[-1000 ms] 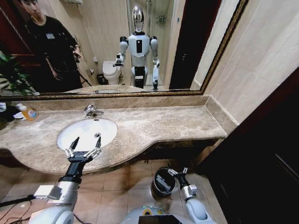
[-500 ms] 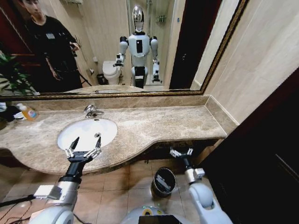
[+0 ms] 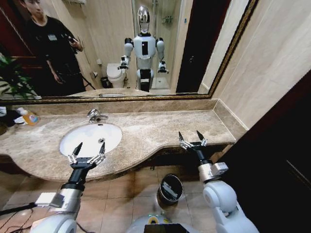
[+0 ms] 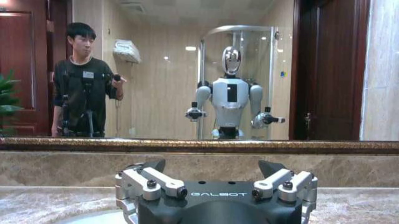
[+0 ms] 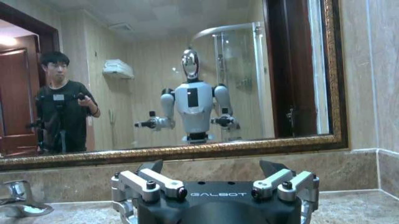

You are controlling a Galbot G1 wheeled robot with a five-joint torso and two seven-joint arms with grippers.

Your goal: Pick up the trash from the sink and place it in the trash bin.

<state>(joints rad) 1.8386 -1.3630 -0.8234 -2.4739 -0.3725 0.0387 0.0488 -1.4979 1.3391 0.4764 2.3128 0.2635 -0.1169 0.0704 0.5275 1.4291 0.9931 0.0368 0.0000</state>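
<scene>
Right hand has risen from low beside the trash bin on the floor to desk height, now at the desk's front edge, right of centre in the head view, fingers spread, holding nothing. Left hand unchanged: hovers over the near rim of the sink, lower left of the frame, also released and empty.

Basin looks bare white apart from the drain; no strip, green stick or tubes can be made out in it. Bin stands on the tiles at the bottom centre, below the desk overhang; something pale lies inside it, too small to identify. Clear bottle with orange label sits at the far left edge of the desk, well apart from the sink; not trash.

Judgement: task appears nearly or fully done, arms returning to a ready pose.

To do this step well: raise the right arm clear of the desk lip, keep both hands released, and check the basin, especially the near wall hidden behind the left hand, before calling it finished.
</scene>
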